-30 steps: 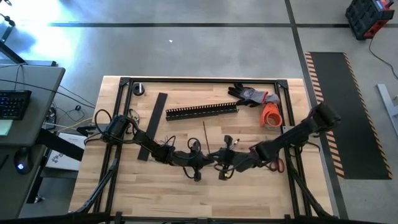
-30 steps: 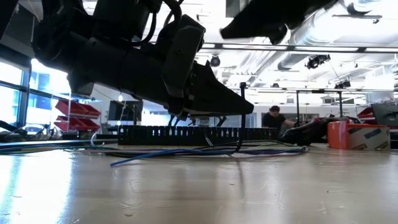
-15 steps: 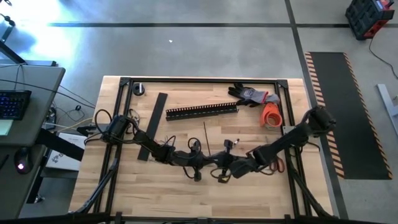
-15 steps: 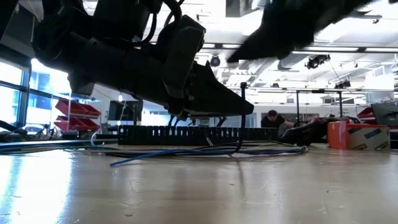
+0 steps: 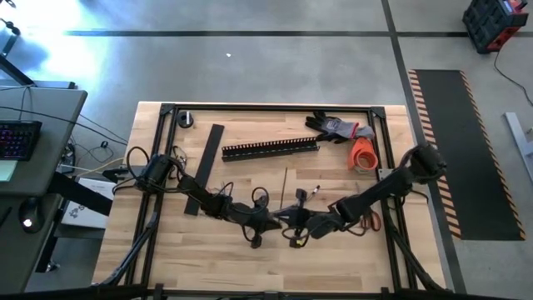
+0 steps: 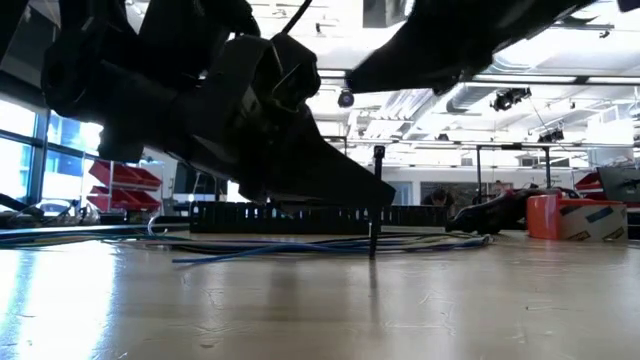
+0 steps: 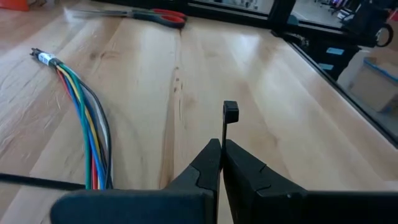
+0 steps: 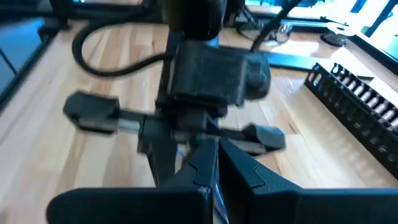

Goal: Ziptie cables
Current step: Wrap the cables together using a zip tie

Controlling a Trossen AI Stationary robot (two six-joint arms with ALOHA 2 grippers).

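The ziptie is a hair-thin dark strip. Its head end stands upright in my left gripper, which is shut on it near the table's middle, and its long tail lies on the wood toward the far edge. The cables are a loose bundle of coloured wires lying flat on the table just beyond the left gripper, also visible in the low view. My right gripper is shut. It hangs above the table facing the left gripper from the right, and I see nothing in it. My left gripper pinches the ziptie between its two fingertips just below the square head, which sticks out past the tips. The fingers slant down from the table's left and lie across the strip. The held stretch stands upright and its lower part reaches the tabletop.
The black slotted channel lies across the far half, with a flat black cover strip to its left. Gloves and an orange roll sit at the far right. Red-handled scissors lie under the right arm. A person is far behind the table.
My right gripper has moved slightly toward the table's near edge. My left gripper has tipped and shifted slightly. The ziptie's tail has swung toward the table's right, and its held end now stands straight where it curved before.
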